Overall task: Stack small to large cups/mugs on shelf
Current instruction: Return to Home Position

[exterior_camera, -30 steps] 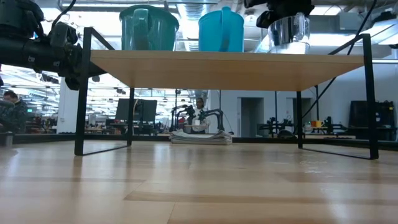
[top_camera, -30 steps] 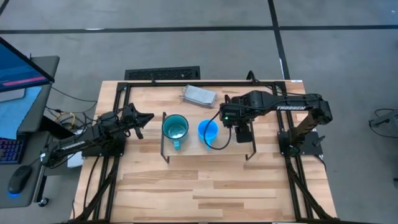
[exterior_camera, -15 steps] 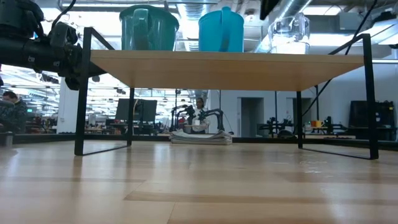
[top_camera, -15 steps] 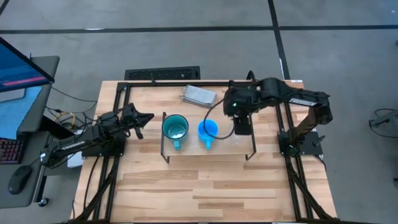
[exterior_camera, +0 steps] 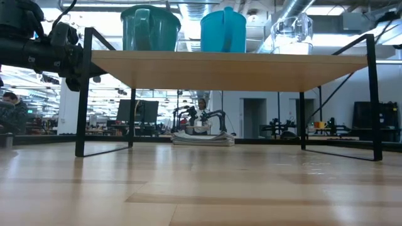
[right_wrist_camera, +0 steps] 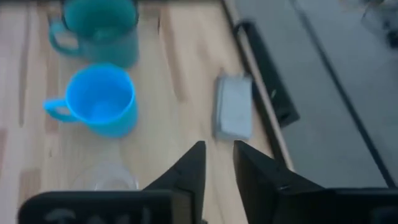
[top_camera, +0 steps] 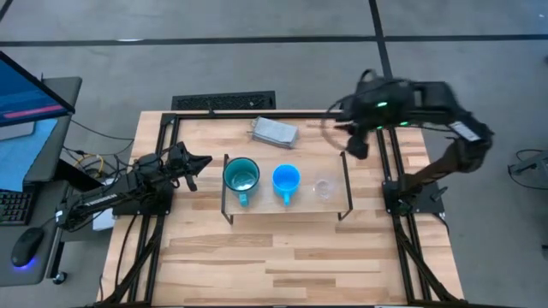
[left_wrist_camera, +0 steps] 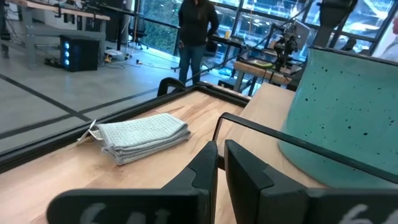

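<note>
High view: my left gripper (top_camera: pixel 201 162) sits low beside one end of the shelf (top_camera: pixel 261 204), tips aimed at the teal mug (top_camera: pixel 241 176) just ahead of them. The blue mug (top_camera: pixel 286 180) and then the clear cup (top_camera: pixel 324 187) follow in line farther from those jaws. My right gripper (top_camera: pixel 355 147) hangs past the shelf's other end, apart from the clear cup, which is the vessel nearest to it. A folded grey cloth (top_camera: pixel 274 132) lies on the table (top_camera: pixel 282 257). Low view: all three vessels stand upright on the shelf board (exterior_camera: pixel 226 66), none touching. Left wrist view: jaws together, nothing between them; the teal mug (left_wrist_camera: pixel 348 112) is close ahead and the cloth (left_wrist_camera: pixel 142 135) lies farther out. Right wrist view: jaws a little apart and empty; the clear cup (right_wrist_camera: pixel 106 177) is nearest the tips, the blue mug (right_wrist_camera: pixel 99 99) beyond it, and the teal mug (right_wrist_camera: pixel 99 28) farthest.
</note>
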Tool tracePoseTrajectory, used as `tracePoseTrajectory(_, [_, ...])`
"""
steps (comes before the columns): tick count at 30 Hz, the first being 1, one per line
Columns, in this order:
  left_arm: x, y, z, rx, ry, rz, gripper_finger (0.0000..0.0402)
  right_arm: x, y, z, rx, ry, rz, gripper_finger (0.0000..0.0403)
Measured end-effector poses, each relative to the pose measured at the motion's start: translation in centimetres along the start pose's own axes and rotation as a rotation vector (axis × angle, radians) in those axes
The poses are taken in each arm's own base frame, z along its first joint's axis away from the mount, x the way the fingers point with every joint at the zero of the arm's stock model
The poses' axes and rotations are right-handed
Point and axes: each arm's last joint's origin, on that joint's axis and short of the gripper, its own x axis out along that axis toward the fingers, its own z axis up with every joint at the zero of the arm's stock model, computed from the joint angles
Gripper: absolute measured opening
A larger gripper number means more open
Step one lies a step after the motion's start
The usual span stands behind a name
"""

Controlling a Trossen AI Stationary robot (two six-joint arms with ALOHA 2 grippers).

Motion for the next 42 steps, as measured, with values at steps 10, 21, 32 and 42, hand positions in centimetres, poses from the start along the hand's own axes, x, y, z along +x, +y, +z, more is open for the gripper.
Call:
tracePoseTrajectory(10, [0.0,0.2,0.2,0.006,-0.031,0.074,0.0019,-4.5,-1.2,-3.5,0.085,-0.186,-0.061,0.0048])
tracePoseTrajectory(21, [0.0,0.3,0.2,0.024,-0.042,0.104,0.0019,-2.1,-0.9,-10.4,0.163,-0.462,-0.155,0.0012])
tracePoseTrajectory(32, [0.0,0.2,0.7,0.072,-0.088,0.104,0.0019,3.8,0.2,-16.5,0.238,-0.662,-0.13,0.0011])
tracePoseTrajectory(42, [-0.1,0.3,0.9,0.067,-0.121,0.156,0.0019,7.2,1.0,-22.7,0.377,-0.733,-0.173,0.0007])
